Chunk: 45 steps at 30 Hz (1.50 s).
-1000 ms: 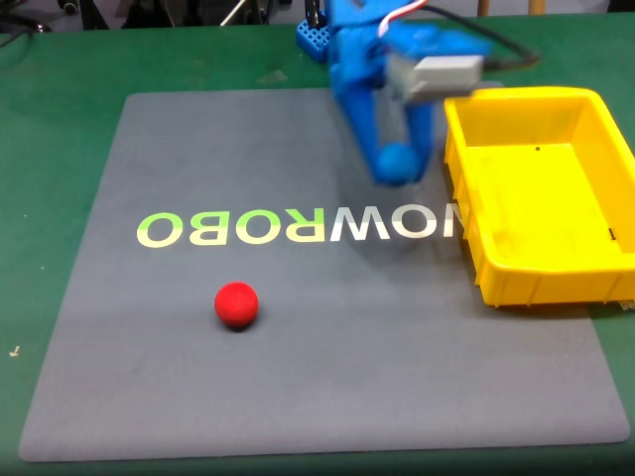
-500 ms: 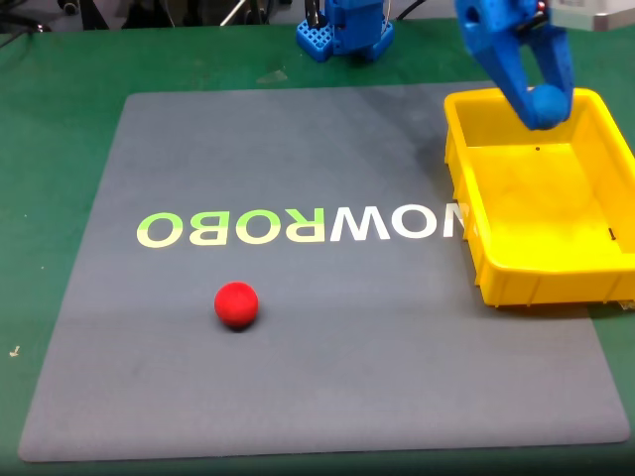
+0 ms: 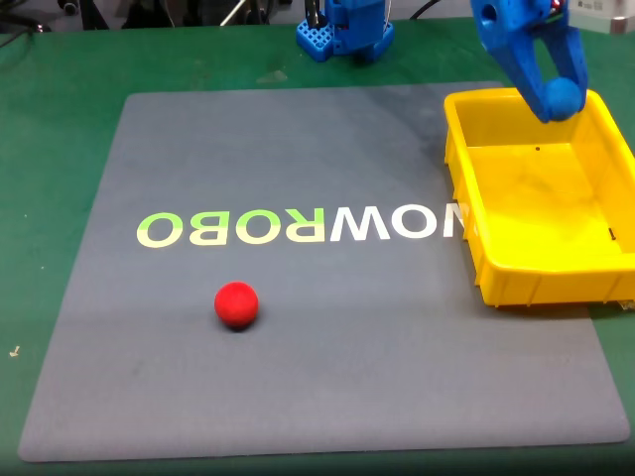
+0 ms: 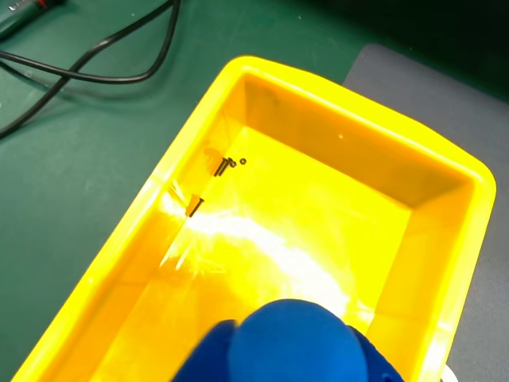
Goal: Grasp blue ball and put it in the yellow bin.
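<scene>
My blue gripper (image 3: 558, 97) hangs over the far end of the yellow bin (image 3: 474, 243) in the fixed view, shut on the blue ball (image 3: 563, 98), which sits between its fingertips above the bin's back wall. In the wrist view the blue ball (image 4: 296, 341) fills the bottom centre, held over the bin's bright floor, and the yellow bin (image 4: 191, 119) stretches away beneath it. The bin holds a few small dark screws and nothing else that I can see.
A red ball (image 3: 236, 304) lies on the grey mat (image 3: 298, 149) at front left, below the printed lettering. The arm's blue base (image 3: 344, 30) stands at the mat's far edge. Black cables (image 4: 87, 64) lie on the green table beside the bin.
The gripper has carried the blue ball from the middle of the mat to the right and up over the bin, then a little further right. The red ball stayed put.
</scene>
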Motion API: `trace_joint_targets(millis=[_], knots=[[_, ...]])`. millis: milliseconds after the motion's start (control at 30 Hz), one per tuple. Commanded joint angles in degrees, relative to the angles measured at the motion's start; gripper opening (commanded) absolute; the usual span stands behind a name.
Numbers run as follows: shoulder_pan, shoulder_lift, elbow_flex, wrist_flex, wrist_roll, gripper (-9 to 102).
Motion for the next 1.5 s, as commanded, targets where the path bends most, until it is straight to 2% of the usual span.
trace_joint_targets(millis=[0,267,500,600,767,967,1200,1333,1467], knots=[[1.3,4.4,-3.1,0.5,0.4,34],[4.1,9.4,0.4,2.0,-1.4,37],[9.7,29.2,20.9,3.2,-3.0,33],[14.3,40.8,35.9,3.3,-4.0,26],[24.7,61.1,59.9,4.4,-10.5,2],[34.3,83.2,77.9,15.4,-16.6,0],[33.2,94.9,82.7,30.8,-10.5,0],[33.1,99.1,85.0,35.1,-9.1,0],[33.8,101.1,87.5,34.6,-9.8,0]])
